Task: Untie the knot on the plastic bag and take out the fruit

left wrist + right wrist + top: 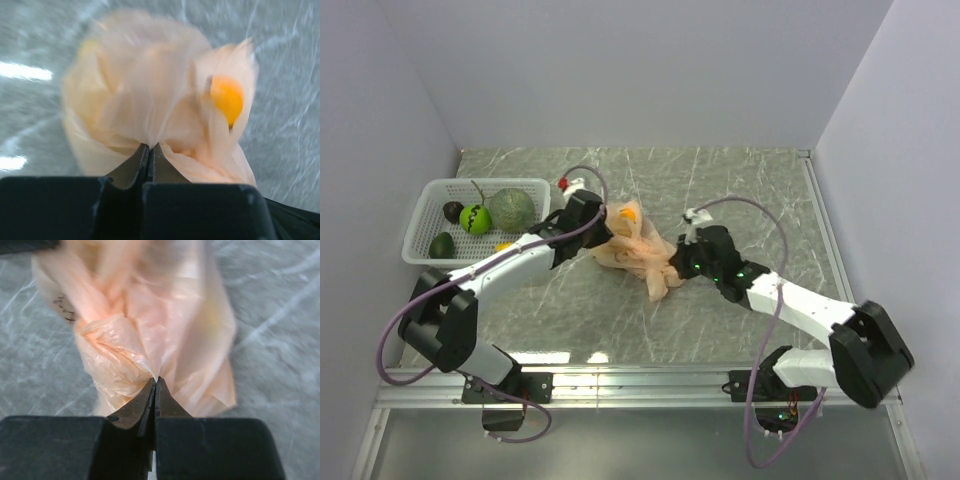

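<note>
Left claw (149,146): jaws together, pinched on the film of the plastic bag (638,248) at its far-left end. Right claw (156,380): jaws together too, clamped on a fold of the same bag at its near-right end.

Bag sits about mid-table, a bit left of centre. It's crumpled and runs diagonally between the two claws. Both wrist views are blurred on the film.

One round orange fruit (227,97) shows at the bag's end beside the left claw. Can't tell if film covers it. Rest of the bag's contents not readable.

White basket (420,225) is at the left edge of the table, toward the far-left corner, apart from the bag. In it:
- grey-green melon (513,208)
- bright green round fruit with black marks (475,218), touching the melon
- two dark pieces (442,244)

Small yellow piece (505,246) at the basket's near edge. Inside or outside, can't tell.
</note>
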`<state>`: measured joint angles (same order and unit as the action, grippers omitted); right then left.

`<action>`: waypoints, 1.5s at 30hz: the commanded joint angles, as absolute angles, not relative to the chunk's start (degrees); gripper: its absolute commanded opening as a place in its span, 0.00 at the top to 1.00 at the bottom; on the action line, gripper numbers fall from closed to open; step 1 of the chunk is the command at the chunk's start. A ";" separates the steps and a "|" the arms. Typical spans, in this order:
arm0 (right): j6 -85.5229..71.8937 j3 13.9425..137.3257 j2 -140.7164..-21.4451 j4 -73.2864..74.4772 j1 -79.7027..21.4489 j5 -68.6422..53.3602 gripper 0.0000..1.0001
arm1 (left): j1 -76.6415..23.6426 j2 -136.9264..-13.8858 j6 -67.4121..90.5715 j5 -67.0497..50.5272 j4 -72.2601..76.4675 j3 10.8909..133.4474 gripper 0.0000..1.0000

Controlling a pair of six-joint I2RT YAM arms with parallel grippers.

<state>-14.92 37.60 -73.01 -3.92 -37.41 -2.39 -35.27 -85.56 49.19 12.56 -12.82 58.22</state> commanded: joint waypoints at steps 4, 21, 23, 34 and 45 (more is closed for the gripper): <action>-27.68 26.56 -60.13 -6.57 -22.95 -1.67 1.00 | -25.32 -79.46 46.85 14.68 -13.62 57.92 1.00; 1.30 44.90 -58.62 9.23 -49.56 12.47 0.39 | -31.02 -78.66 48.96 4.48 -13.53 59.32 0.99; 4.30 47.53 -62.20 10.10 -51.06 14.94 0.39 | -31.29 -78.66 48.34 5.09 -15.20 60.99 0.99; 13.18 56.69 -76.54 10.46 -54.49 21.79 0.40 | -31.64 -77.70 46.93 5.80 -17.93 62.67 0.99; 13.27 54.33 -77.44 9.23 -55.90 26.01 1.00 | -30.77 -78.40 45.79 7.65 -17.67 62.23 0.99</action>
